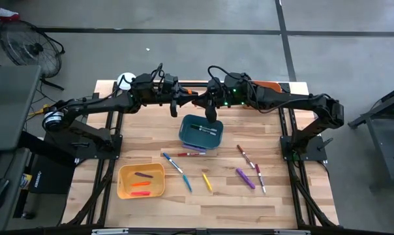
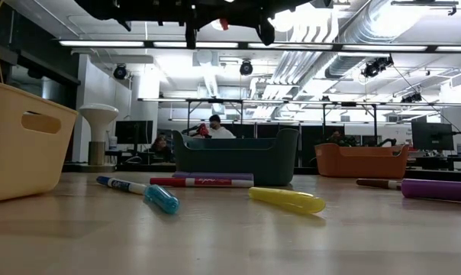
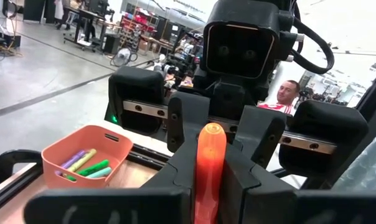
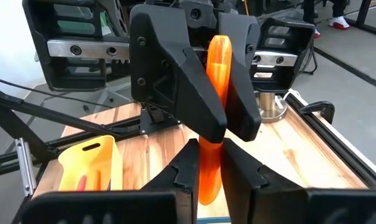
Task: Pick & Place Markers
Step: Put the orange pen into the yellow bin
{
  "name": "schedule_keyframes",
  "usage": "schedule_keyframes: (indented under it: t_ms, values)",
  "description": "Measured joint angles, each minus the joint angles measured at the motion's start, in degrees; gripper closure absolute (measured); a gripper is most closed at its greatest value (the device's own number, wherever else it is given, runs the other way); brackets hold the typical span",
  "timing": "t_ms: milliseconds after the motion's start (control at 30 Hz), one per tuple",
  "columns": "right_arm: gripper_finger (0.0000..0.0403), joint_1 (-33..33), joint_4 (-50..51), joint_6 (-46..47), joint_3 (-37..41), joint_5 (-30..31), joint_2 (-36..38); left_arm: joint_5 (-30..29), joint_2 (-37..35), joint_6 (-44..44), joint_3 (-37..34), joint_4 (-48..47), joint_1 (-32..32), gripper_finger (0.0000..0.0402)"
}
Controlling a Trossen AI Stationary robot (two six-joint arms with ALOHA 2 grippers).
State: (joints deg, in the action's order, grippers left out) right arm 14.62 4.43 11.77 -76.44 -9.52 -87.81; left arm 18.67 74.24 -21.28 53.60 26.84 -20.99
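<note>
While both grippers meet high over the back of the table, the step in hand looks like a handover of 1 orange marker between arms. The left gripper has its fingers pinched on the marker's upper part, and the right gripper has its fingers pressed to the same stick from the other side, though I judge its hold may be easing. Next, 1 arm must let go cleanly while the other keeps the pinch, then carry the marker to a bin; a slip would drop it near the teal bin at upper centre. Only the wrist views show this shared grip; the high view shows just the arms crossing at upper centre, plus loose markers across the lower middle and the yellow bin at lower left. Only the left wrist view shows the orange bin holding markers.
</note>
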Motion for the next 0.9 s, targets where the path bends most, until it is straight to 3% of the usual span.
schedule_keyframes:
  t_ms: [400, 633, 767, 900]
  values:
    - [0.0286, 0.9, 1.91, 1.58, 0.0, 0.85, 1.4, -0.24, 0.0, 0.51, 0.0, -0.55, -0.02, 0.0374]
    - [0.0223, 2.71, 9.52, 1.69, 0.0, 2.53, 3.4, -1.02, -0.03, 1.5, 0.02, -3.57, 0.0, 0.0374]
    - [0.0196, 3.84, 18.18, 1.03, 0.0, 6.48, 5.37, -1.11, -1.53, 3.08, 0.0, -10.65, -0.02, 0.0374]
    - [0.0183, 5.09, 24.99, -0.08, 0.02, 7.07, 7.04, -1.26, -5.84, 5.63, 0.0, -24.09, -0.01, 0.0374]
